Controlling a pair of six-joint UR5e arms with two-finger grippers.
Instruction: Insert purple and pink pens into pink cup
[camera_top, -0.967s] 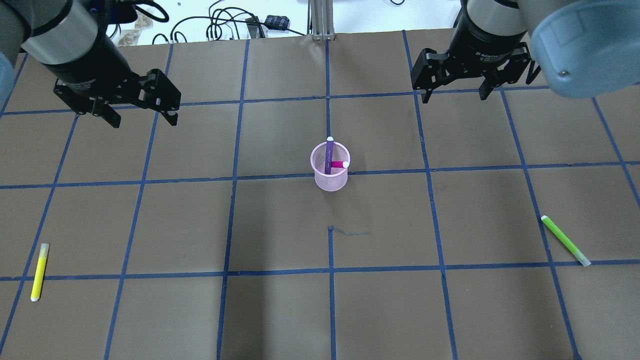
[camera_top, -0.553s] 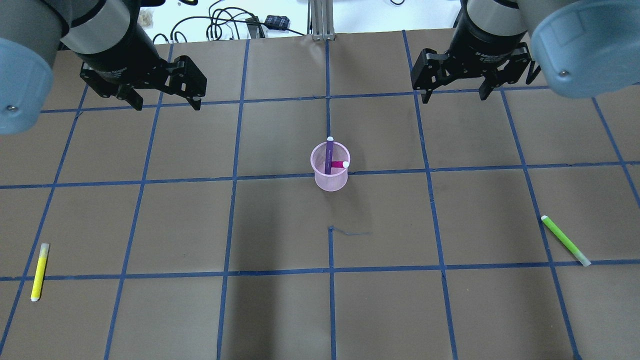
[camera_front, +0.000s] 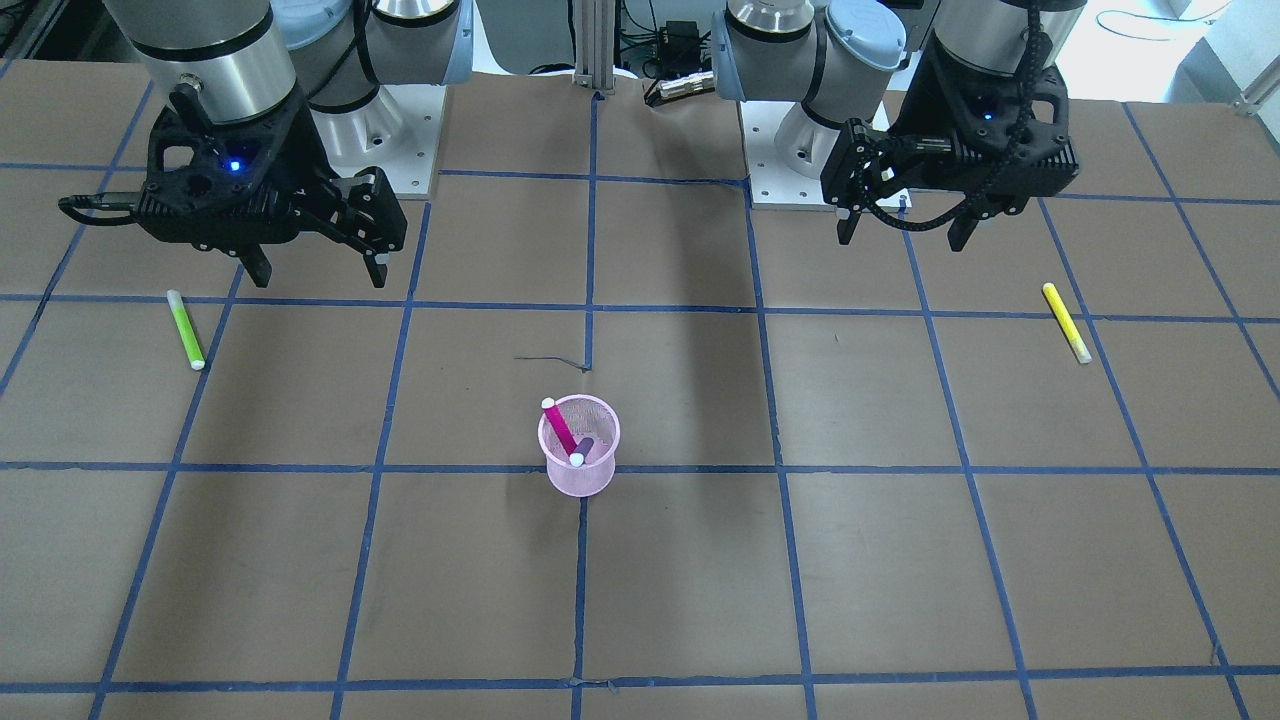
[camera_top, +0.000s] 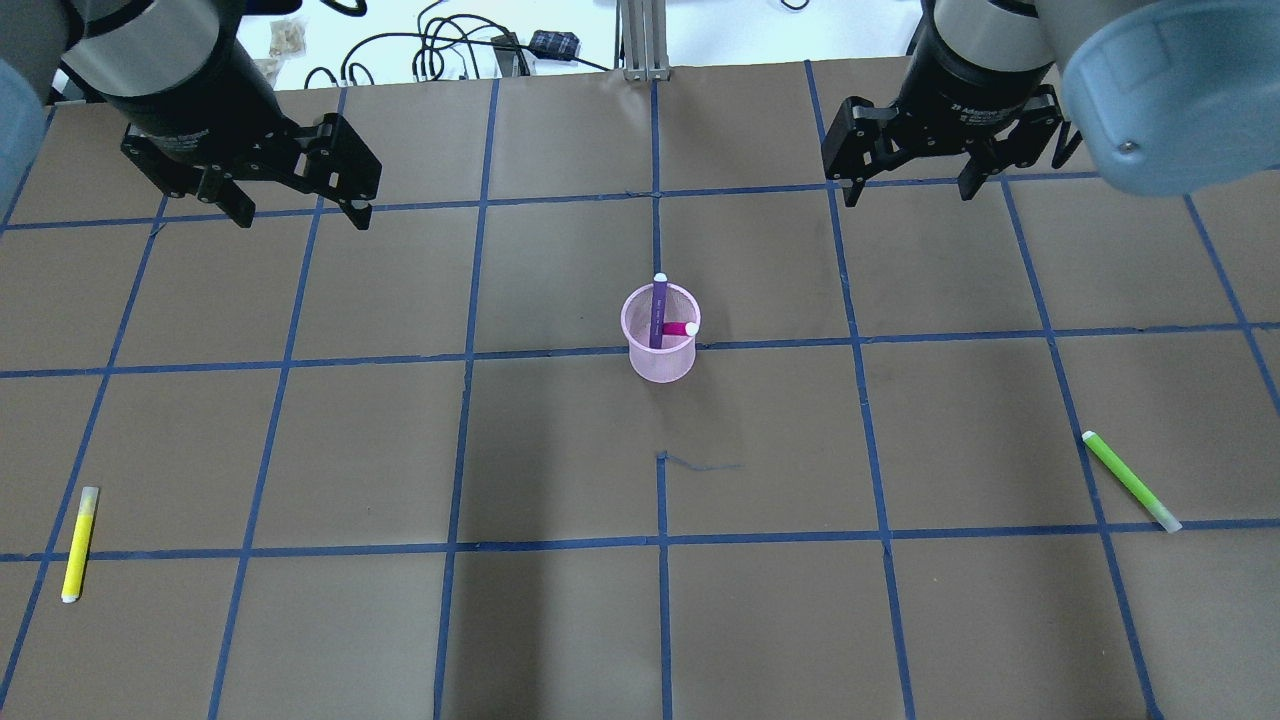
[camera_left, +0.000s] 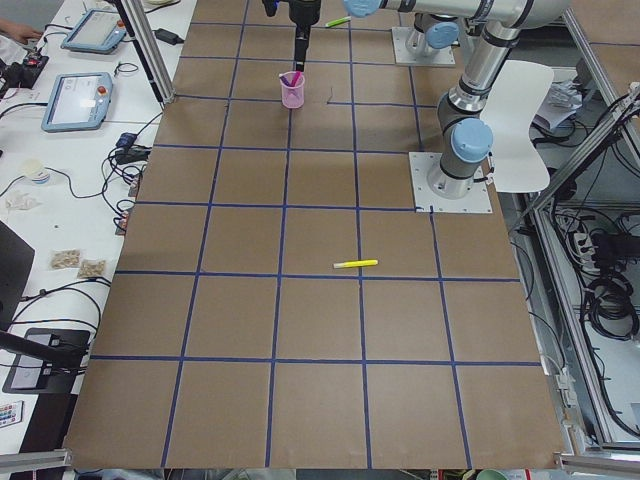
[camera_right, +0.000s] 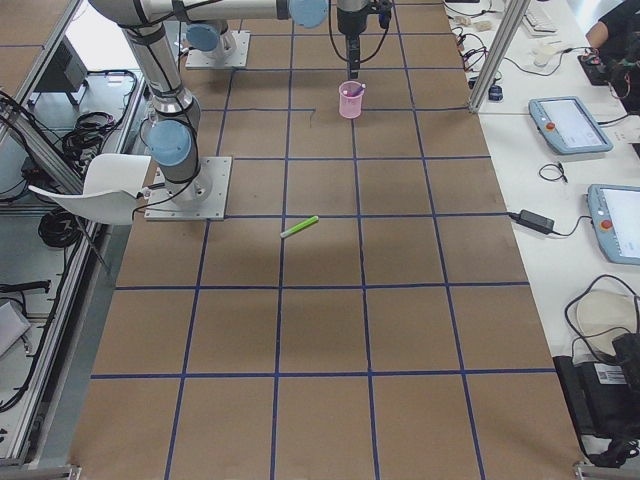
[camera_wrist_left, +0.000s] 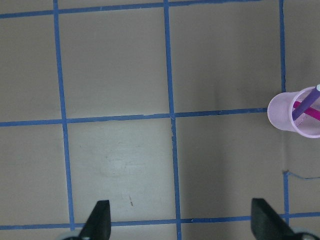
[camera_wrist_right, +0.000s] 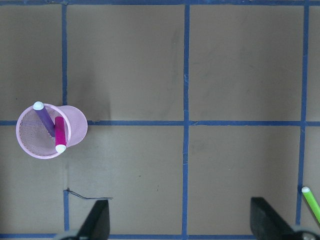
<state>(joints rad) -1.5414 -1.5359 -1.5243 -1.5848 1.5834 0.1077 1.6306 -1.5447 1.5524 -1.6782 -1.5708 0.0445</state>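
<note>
Right now I see the cup (camera_top: 661, 358) upright at mid-frame in the overhead view, with the purple pen (camera_top: 657, 312) and pink pen (camera_top: 677, 328) both inside, leaning on its rim. The left gripper (camera_top: 299, 216) hangs at upper left and the right gripper (camera_top: 908, 192) at upper right, jaws apart on both, well apart from the cup. On the surface (camera_top: 560, 620), a yellow pen (camera_top: 78, 545) lies at lower left and a green pen (camera_top: 1130, 481) at right.

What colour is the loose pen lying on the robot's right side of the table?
It's a bright green pen; the overhead exterior view shows it best.
</note>
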